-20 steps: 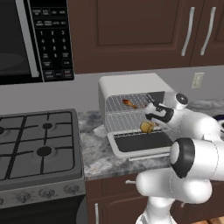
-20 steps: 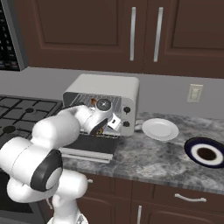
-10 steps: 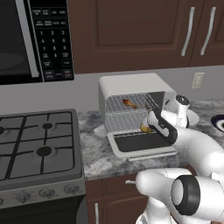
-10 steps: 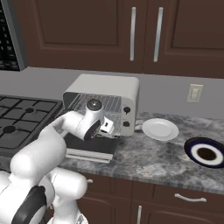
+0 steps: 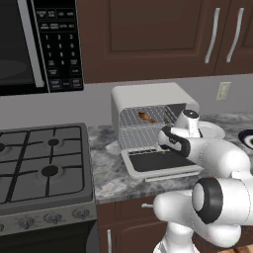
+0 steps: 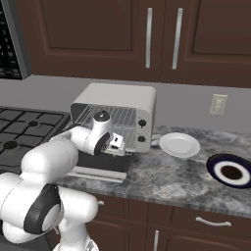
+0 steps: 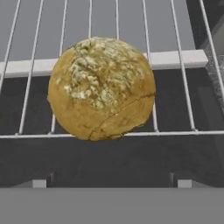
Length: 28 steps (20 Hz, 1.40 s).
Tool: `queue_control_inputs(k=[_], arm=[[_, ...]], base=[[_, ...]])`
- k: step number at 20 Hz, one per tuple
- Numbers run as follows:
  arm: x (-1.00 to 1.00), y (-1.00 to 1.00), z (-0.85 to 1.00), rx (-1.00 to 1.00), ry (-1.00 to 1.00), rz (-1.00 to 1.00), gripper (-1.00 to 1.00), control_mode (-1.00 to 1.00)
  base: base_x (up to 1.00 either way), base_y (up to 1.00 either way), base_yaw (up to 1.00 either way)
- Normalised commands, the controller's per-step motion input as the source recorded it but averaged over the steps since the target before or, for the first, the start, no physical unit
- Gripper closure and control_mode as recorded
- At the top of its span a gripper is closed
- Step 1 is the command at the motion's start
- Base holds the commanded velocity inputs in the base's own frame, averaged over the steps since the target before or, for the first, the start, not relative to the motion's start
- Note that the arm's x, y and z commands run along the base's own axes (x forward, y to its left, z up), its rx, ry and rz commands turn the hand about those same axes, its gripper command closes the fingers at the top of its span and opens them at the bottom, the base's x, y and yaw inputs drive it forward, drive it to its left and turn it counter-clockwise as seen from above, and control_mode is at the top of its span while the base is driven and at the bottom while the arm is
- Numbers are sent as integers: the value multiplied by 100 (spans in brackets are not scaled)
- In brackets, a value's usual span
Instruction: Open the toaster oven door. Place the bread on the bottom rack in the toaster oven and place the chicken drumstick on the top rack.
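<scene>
The off-white toaster oven (image 5: 148,96) (image 6: 122,98) stands on the counter with its door (image 5: 163,162) (image 6: 100,169) folded down flat. On the top rack (image 5: 155,116) lies the small orange-brown chicken drumstick (image 5: 145,117). A round, cracked golden bread (image 7: 101,87) rests at the front edge of the bottom rack (image 7: 183,87), slightly overhanging its front wire. My gripper (image 5: 166,140) (image 6: 118,143) (image 7: 112,181) hovers over the open door, pointing at the bread from a short distance. Its jaws stand wide apart with nothing between them.
A gas stove (image 5: 42,163) is to the left, with a black microwave (image 5: 39,44) above it. To the right of the oven sit a white plate (image 6: 179,145) and a dark-rimmed bowl (image 6: 230,170). Dark cabinets (image 6: 162,34) hang overhead.
My hand has dropped from top-rack level and shifted left to sit in front of the bottom rack, now covering the bread in the left base view. Jaws stayed open.
</scene>
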Motion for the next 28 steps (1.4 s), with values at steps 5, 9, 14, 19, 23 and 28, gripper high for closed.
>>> queue_control_inputs(k=[5,9,14,19,23,28], arm=[[44,9,-17,0,0,0,-100,-100],[58,10,-23,-1,0,0,-100,-100],[65,1,-5,-1,0,0,-100,-100],[61,0,0,0,-3,0,-100,-100],[30,4,4,0,-9,0,-100,-100],[-55,16,35,-2,-14,0,-100,-100]], base=[[0,0,0],[0,0,0],[0,0,0],[0,0,0],[0,0,0],[0,0,0]])
